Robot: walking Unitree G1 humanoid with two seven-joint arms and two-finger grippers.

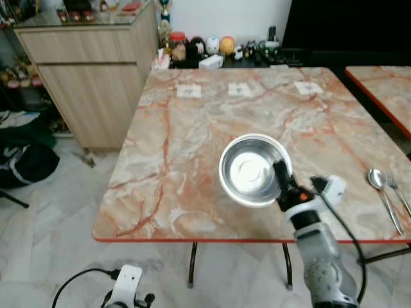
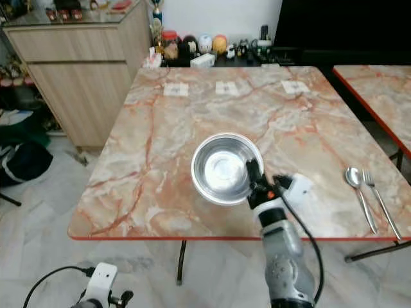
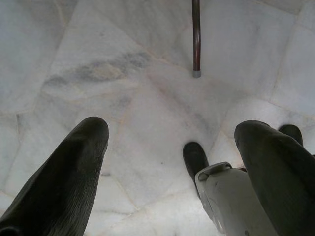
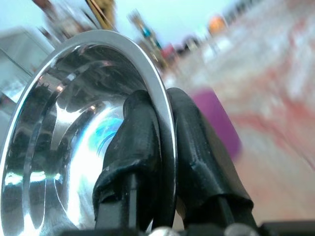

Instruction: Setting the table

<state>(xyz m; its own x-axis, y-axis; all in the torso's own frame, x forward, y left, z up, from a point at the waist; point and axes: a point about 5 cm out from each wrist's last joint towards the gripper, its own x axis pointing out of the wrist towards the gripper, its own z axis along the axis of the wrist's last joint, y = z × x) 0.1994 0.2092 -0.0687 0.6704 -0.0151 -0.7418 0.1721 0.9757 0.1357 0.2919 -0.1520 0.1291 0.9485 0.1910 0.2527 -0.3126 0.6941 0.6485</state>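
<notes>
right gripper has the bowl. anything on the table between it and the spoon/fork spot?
Nothing visible. The right gripper is shut on the bowl's rim over the table. The marble stretch between the bowl and the spoon and fork near the right edge is bare.

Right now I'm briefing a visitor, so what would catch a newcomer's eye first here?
The shiny steel bowl near the marble table's front edge, its rim pinched in the right gripper, jaws shut on it. Then the spoon and fork lying side by side to the right.
</notes>
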